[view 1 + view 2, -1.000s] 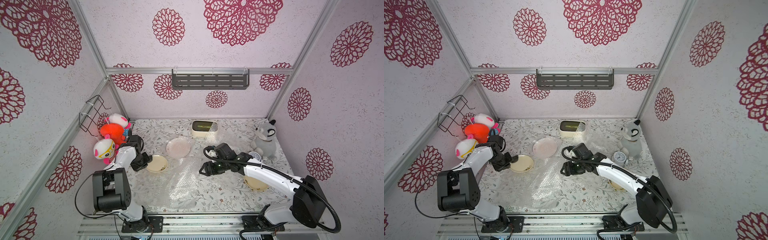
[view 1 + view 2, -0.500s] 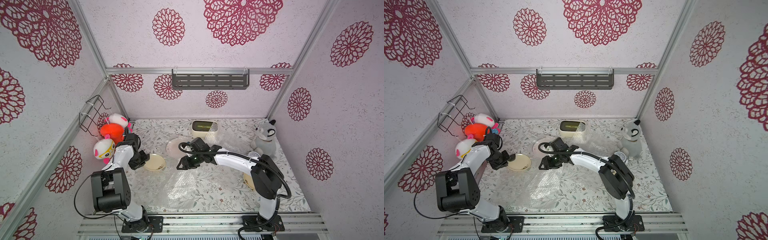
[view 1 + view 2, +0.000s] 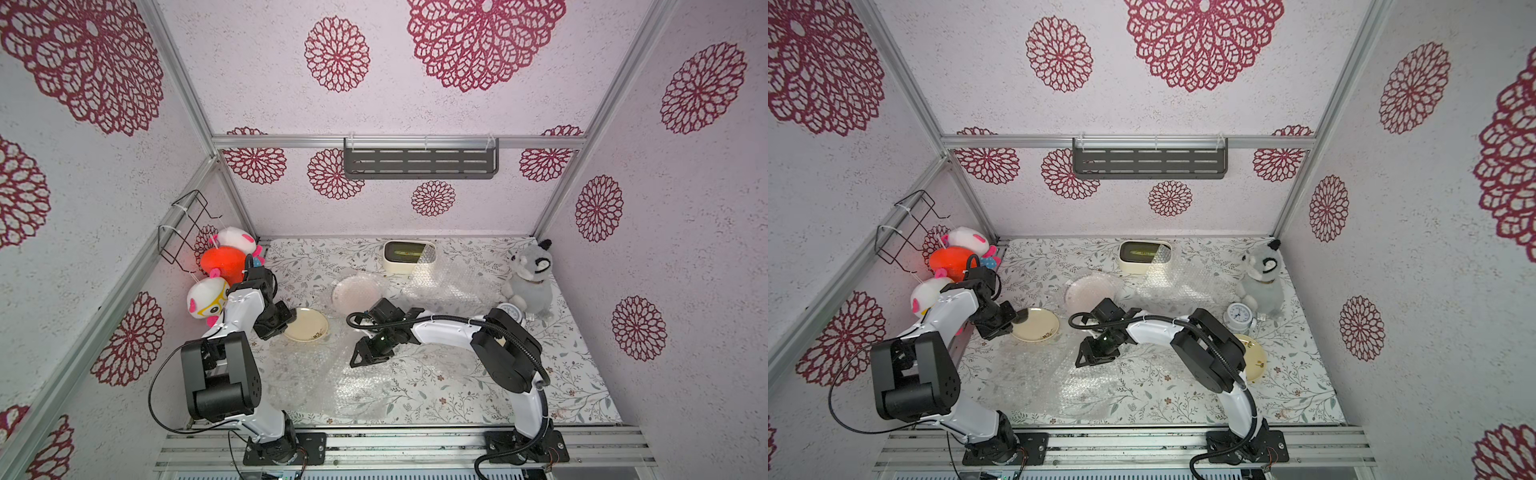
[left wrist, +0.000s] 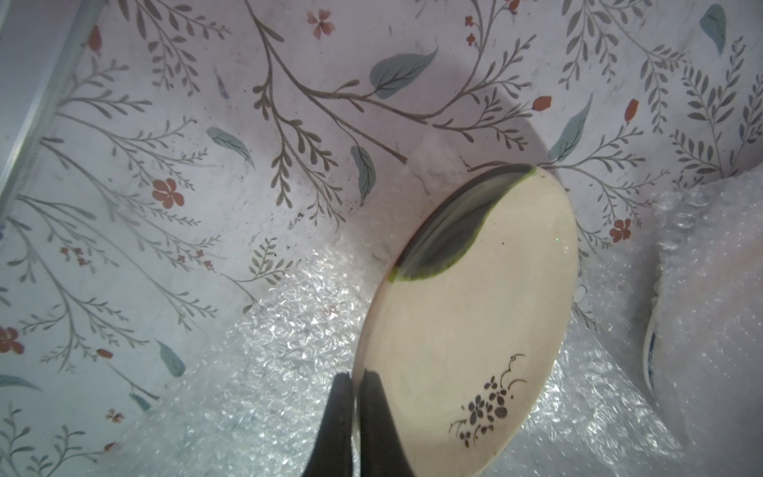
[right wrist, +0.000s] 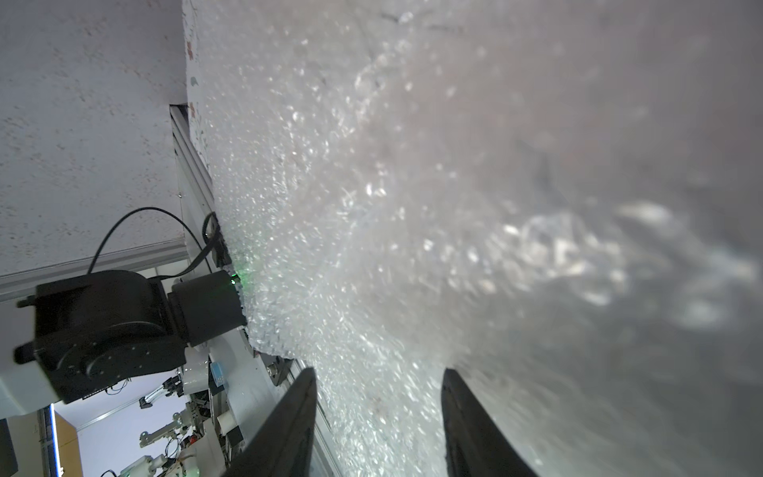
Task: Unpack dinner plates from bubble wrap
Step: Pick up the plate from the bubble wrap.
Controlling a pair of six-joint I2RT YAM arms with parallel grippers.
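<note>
Bare plate (image 3: 308, 326) left of wrapped plate (image 3: 355, 291); box (image 3: 409, 257) behind, bubble wrap (image 3: 332, 376) in front

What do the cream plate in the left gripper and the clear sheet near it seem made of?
Cream plate: probably glazed ceramic; its glossy face reflects a dark shape. Clear sheet: thin transparent plastic bubble wrap; small glinting bubbles, floral tabletop showing through.

I can't read a word anywhere in here. The small clock (image 3: 1237, 312), well off behind the right gripper (image 3: 1096, 358), has a dial, but its marks are too tiny to make out. The cream box (image 3: 1144, 257) far beyond that gripper shows a faint streak on its dark top, too blurred to read. The plate (image 4: 475, 322) pinched in the left gripper (image 4: 356, 378) carries only a dark flower sprig.
</note>
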